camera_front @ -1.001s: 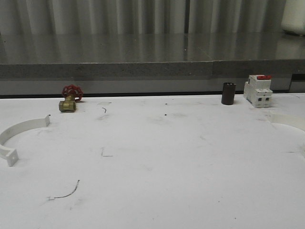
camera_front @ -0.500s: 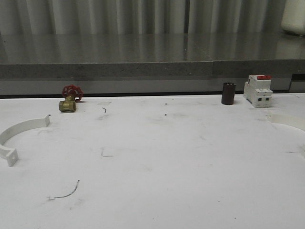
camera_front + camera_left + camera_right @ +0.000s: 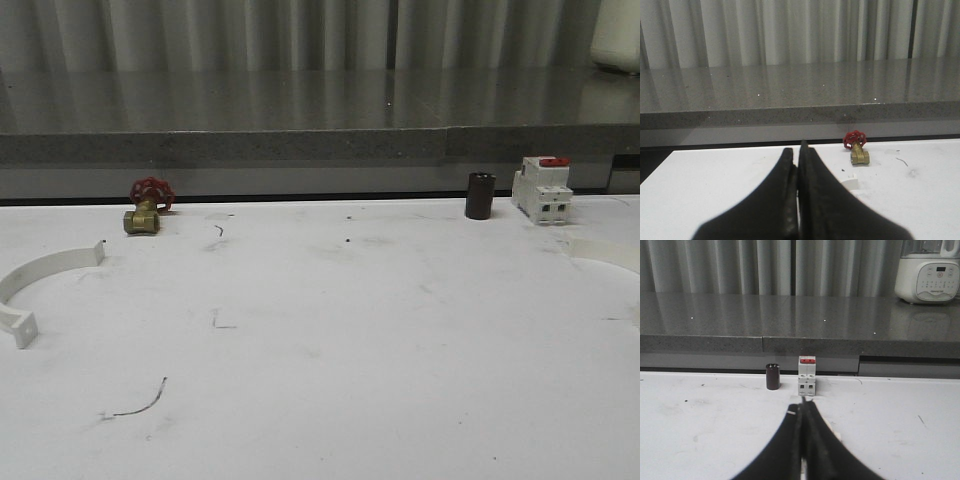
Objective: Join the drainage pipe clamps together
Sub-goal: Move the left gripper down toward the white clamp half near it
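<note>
Two white drainage pipe clamps lie far apart on the white table. The left one (image 3: 40,280) curves near the table's left edge, and one flat end tab (image 3: 851,182) shows beside my left gripper's fingers. The right one (image 3: 606,255) is cut off by the front view's right edge. In the right wrist view a pale strip of it (image 3: 832,430) peeks out beside the fingers, the rest hidden. My left gripper (image 3: 797,152) is shut and holds nothing, hovering short of the left clamp. My right gripper (image 3: 804,402) is shut and empty too.
A brass valve with a red handwheel (image 3: 147,207) stands at the back left. At the back right are a dark cylinder (image 3: 480,196) and a white circuit breaker with a red top (image 3: 541,190). A grey stone ledge (image 3: 320,145) runs behind the table.
</note>
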